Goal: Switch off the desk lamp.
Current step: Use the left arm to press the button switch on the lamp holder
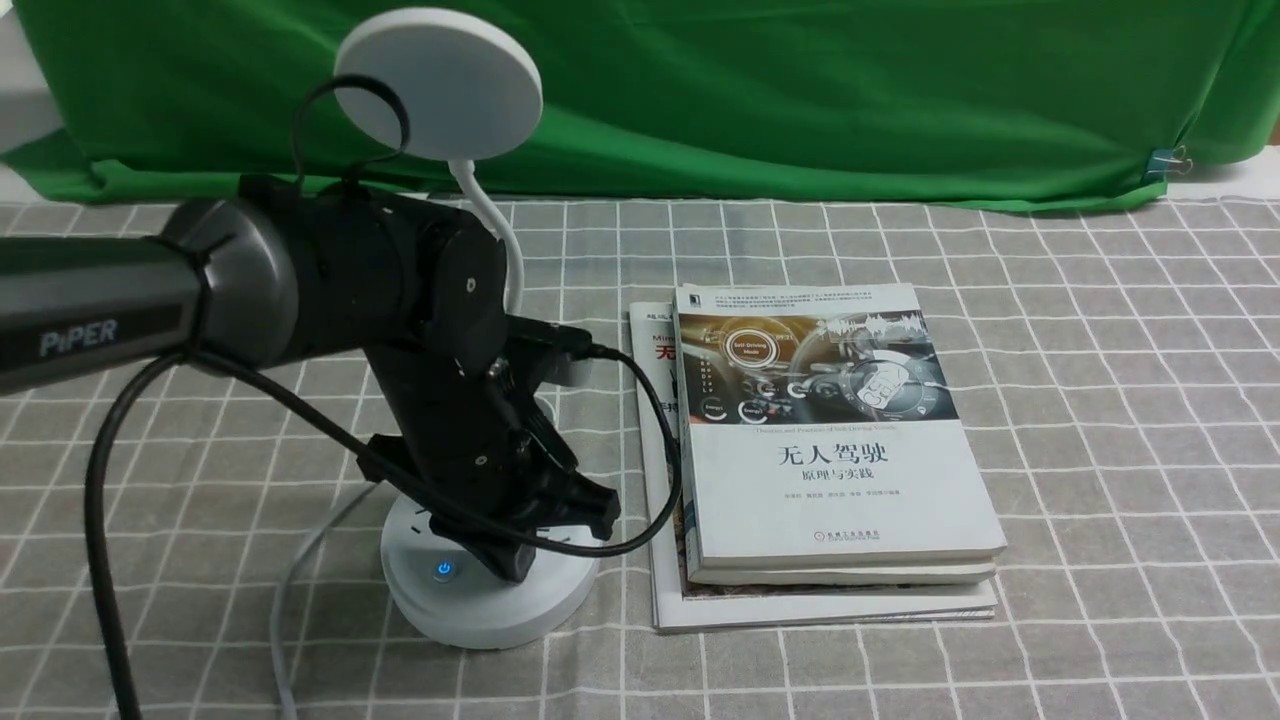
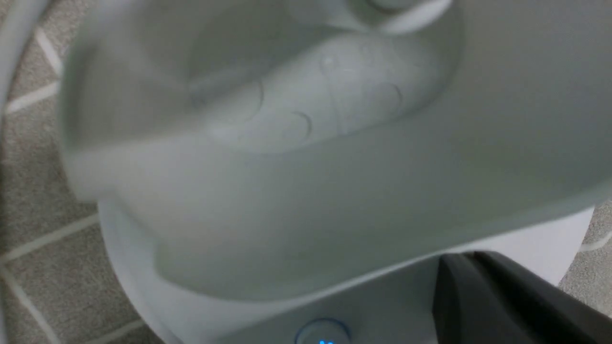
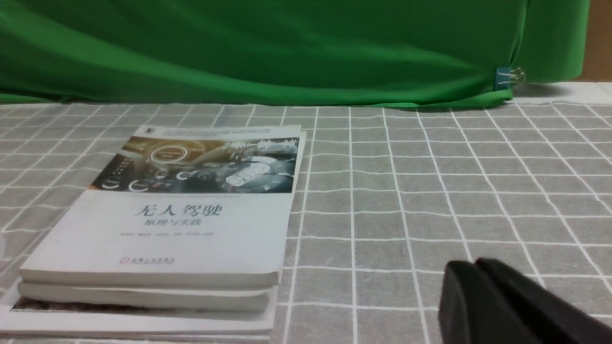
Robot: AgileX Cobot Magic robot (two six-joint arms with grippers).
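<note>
Front view puts the desk lamp [image 1: 440, 82] on the robot's left side of the table. Its round base [image 1: 490, 615] stands just beside a stack of books [image 1: 830, 450], and its disc head sits up high on the bent neck. The left gripper [image 1: 512, 570] points down onto the top of the base with its jaws together, its tip close beside a small button [image 1: 443, 570] that glows blue. Whether the tip is actually pressing anything I cannot tell.

I'd call this the pressing step, and going by the blue glow it is not yet finished. The next move calls for a short, straight push on the right button, gentle enough not to tip or slide the base.

The right gripper [image 3: 471, 267] is held well above bare cloth beyond the books, jaws together and holding nothing. A grey checked tablecloth [image 1: 1100, 400] covers the table, and a green backdrop [image 1: 850, 90] hangs behind it.
</note>
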